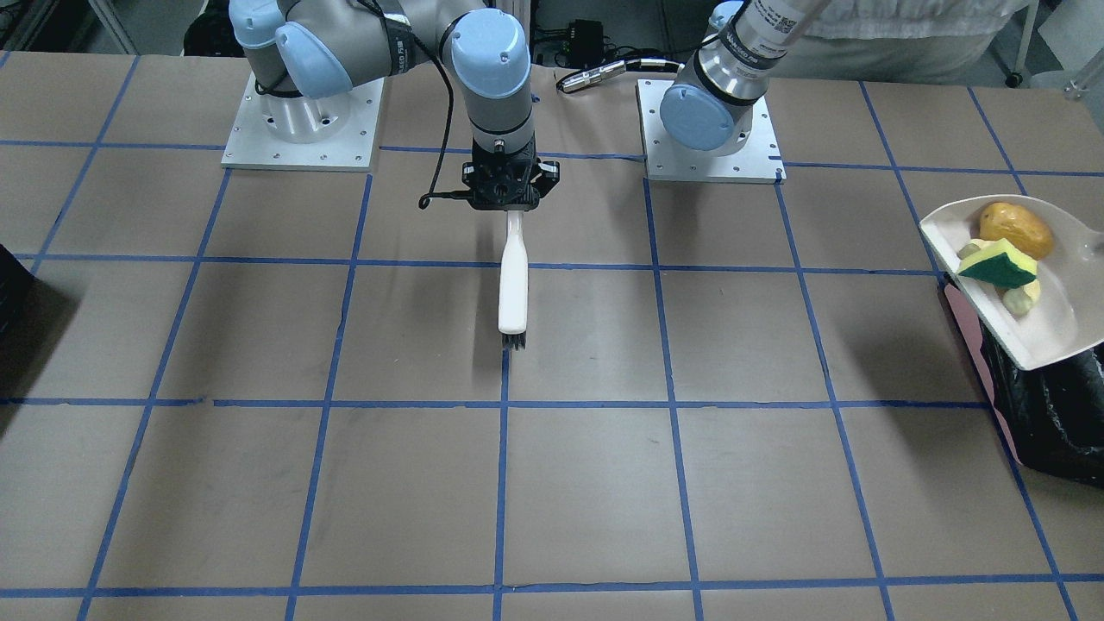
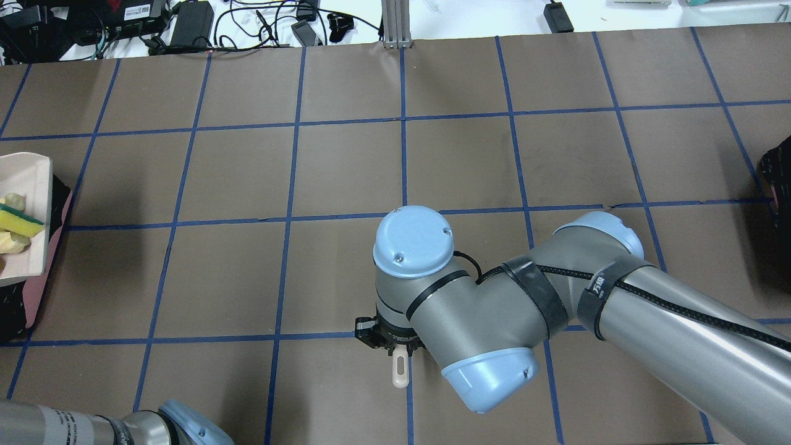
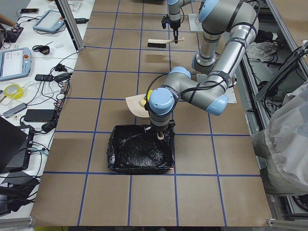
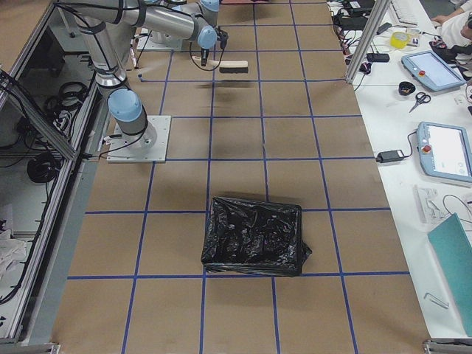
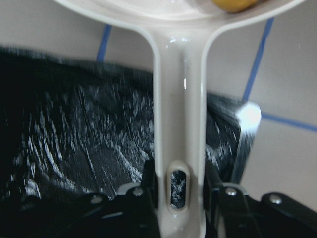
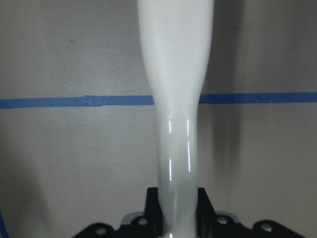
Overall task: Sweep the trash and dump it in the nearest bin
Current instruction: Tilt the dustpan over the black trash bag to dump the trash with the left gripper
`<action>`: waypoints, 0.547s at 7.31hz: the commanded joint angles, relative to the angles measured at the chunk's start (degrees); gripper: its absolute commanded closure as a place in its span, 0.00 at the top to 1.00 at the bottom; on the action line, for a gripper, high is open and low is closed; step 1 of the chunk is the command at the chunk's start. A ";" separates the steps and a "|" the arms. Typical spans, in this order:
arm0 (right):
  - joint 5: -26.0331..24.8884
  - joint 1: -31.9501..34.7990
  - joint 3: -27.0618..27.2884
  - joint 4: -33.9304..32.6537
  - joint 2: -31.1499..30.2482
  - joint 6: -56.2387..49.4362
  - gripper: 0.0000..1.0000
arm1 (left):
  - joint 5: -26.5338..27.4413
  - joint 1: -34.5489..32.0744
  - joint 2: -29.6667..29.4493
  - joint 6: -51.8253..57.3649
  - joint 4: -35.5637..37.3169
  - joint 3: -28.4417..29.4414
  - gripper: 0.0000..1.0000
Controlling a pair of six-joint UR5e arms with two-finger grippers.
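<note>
The trash lies in a white dustpan (image 1: pixel 1056 328): an orange-brown lump (image 1: pixel 1016 228), a yellow-and-green sponge piece (image 1: pixel 999 263) and cream scraps (image 1: pixel 1022 297). The dustpan hangs over the edge of the pink-sided bin (image 1: pixel 970 336) lined with a black bag (image 5: pixel 74 144). My left gripper (image 5: pixel 178 198) is shut on the dustpan's handle above the bag. My right gripper (image 1: pixel 504 194) is shut on the handle of a white brush (image 1: pixel 513 285), held over the middle of the table near the robot's bases.
A second dark container (image 2: pixel 775 173) sits at the table's opposite end; it shows as a black-bagged box (image 4: pixel 254 243) in the exterior right view. Cables and devices (image 2: pixel 185 25) lie past the far table edge. An operator (image 3: pixel 284 144) stands by the far long side.
</note>
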 commanded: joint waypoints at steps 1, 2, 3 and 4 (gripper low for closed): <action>0.03 0.60 2.49 -0.61 0.80 -0.27 0.00 | 4.10 1.91 -4.60 2.97 0.18 8.11 0.00; 0.12 0.69 3.02 -0.61 0.81 -0.18 0.00 | 4.20 3.40 -8.19 5.08 0.18 12.94 0.00; 0.55 0.69 3.12 -0.87 0.81 0.08 0.00 | 4.55 4.72 -11.88 5.80 0.26 17.17 0.00; 0.90 0.69 3.12 -1.14 0.81 0.78 0.00 | 5.95 5.00 -14.36 6.32 0.35 20.51 0.00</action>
